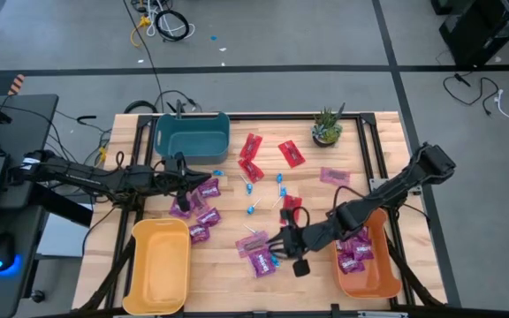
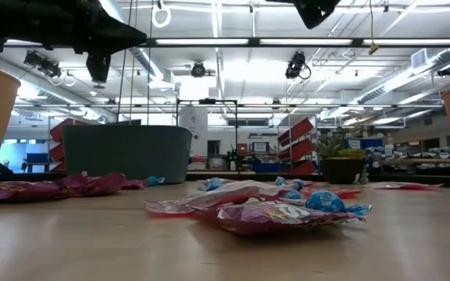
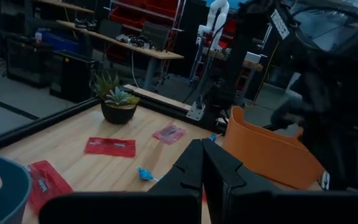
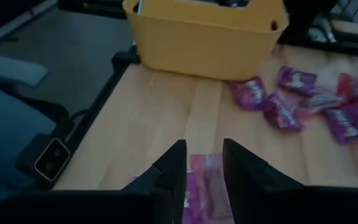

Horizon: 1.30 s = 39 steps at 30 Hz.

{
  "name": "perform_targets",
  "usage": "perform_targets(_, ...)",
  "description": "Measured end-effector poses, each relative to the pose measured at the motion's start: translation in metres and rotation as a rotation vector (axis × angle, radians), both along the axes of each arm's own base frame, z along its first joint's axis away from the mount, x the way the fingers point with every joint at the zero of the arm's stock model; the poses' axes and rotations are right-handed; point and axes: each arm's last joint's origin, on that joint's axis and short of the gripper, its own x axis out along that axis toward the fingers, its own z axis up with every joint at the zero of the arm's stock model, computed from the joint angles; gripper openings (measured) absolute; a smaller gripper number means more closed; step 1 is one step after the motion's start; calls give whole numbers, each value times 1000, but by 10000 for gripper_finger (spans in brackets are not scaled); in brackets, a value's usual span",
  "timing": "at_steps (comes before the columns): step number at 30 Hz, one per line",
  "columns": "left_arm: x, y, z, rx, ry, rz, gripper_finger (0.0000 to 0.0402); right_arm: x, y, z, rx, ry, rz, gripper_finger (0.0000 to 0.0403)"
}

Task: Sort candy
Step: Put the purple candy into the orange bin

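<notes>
Right gripper (image 4: 202, 163) fingers spread, hanging over purple packets (image 1: 259, 256) mid-bench between yellow bin (image 1: 159, 265) and orange bin (image 1: 369, 265). Left gripper (image 3: 202, 165) fingers pressed together, empty, beside teal bin (image 1: 193, 132).

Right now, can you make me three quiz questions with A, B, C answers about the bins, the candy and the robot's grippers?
1. Where is the potted plant?
A. Inside the yellow bin
B. On the table's far side, right of the teal bin
C. In a gripper

2. What colour is the bin holding purple packets?
A. Orange
B. Teal
C. Yellow

3. How is the left gripper?
A. Wide open
B. Shut on a lollipop
C. Shut, empty

Answers: 1 B, the high view shows it there. 2 A, they lie in the orange bin. 3 C, its fingers meet with nothing between.
</notes>
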Motion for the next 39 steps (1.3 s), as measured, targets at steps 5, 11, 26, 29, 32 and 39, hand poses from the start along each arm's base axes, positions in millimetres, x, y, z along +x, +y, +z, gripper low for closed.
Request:
perform_targets(5,1,0,-1,4,6,0,6,8,11,-24,5,37,-47,90)
perform_targets(11,1,0,0,25,6,0,6,16,14,-55,-91,90,-57,95)
perform_targets(26,3,-1,-2,10,12,-1,6,22,18,-68,-55,85,-70,101)
perform_targets(29,5,-1,-3,4,13,-1,6,21,18,-69,-56,102,-41,101)
perform_targets(32,7,-1,-3,3,7,-1,6,19,18,-72,-56,146,-11,101)
perform_targets(39,12,-2,-4,-39,-24,-6,6,11,30,-74,-50,175,57,101)
